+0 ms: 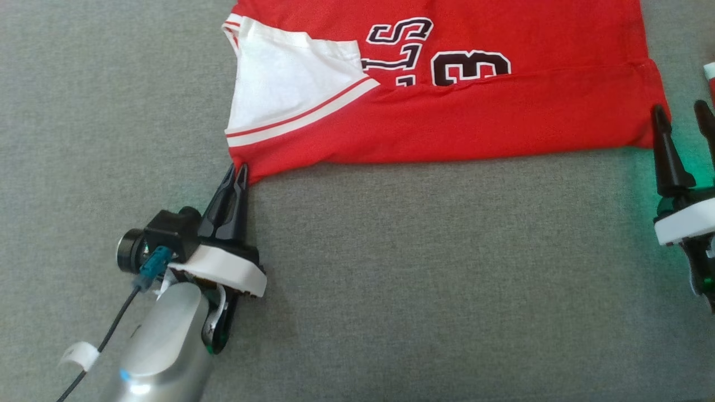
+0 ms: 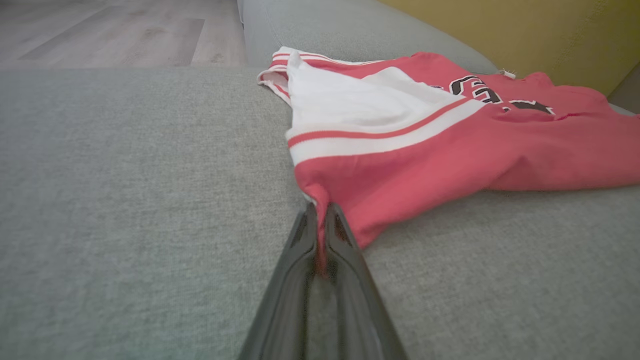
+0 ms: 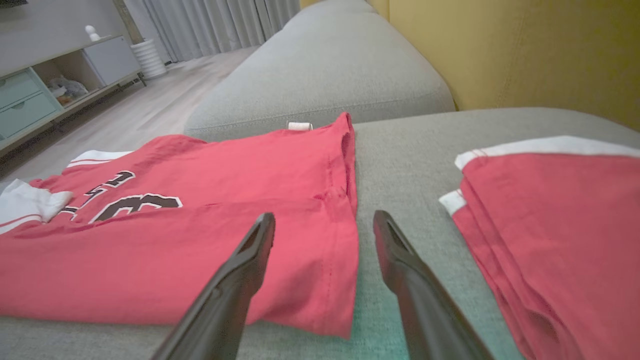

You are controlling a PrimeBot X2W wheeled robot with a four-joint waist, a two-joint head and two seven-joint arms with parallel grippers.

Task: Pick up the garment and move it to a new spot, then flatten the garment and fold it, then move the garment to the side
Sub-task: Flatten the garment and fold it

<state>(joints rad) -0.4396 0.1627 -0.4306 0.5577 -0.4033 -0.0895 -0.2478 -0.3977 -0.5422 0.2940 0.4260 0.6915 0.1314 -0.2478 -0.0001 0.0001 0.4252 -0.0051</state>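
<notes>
A red jersey garment (image 1: 447, 117) with white trim and black numbers lies partly folded on the grey sofa seat (image 1: 391, 279). My left gripper (image 1: 237, 170) is shut on the garment's near left corner; the left wrist view shows red cloth (image 2: 400, 165) pinched between the fingers (image 2: 345, 240) of that gripper (image 2: 320, 212). My right gripper (image 1: 682, 114) stands open at the garment's near right corner. In the right wrist view its two fingers of the gripper (image 3: 324, 220) straddle the garment's hem edge (image 3: 345, 240), one finger over the cloth, one over the seat.
A second red and white garment (image 3: 555, 225) lies folded on the seat right of my right gripper. A yellow backrest (image 3: 525, 55) rises behind. Wooden floor (image 3: 150, 110) and a low cabinet (image 3: 45, 90) lie beyond the sofa's end. The near seat is bare grey fabric.
</notes>
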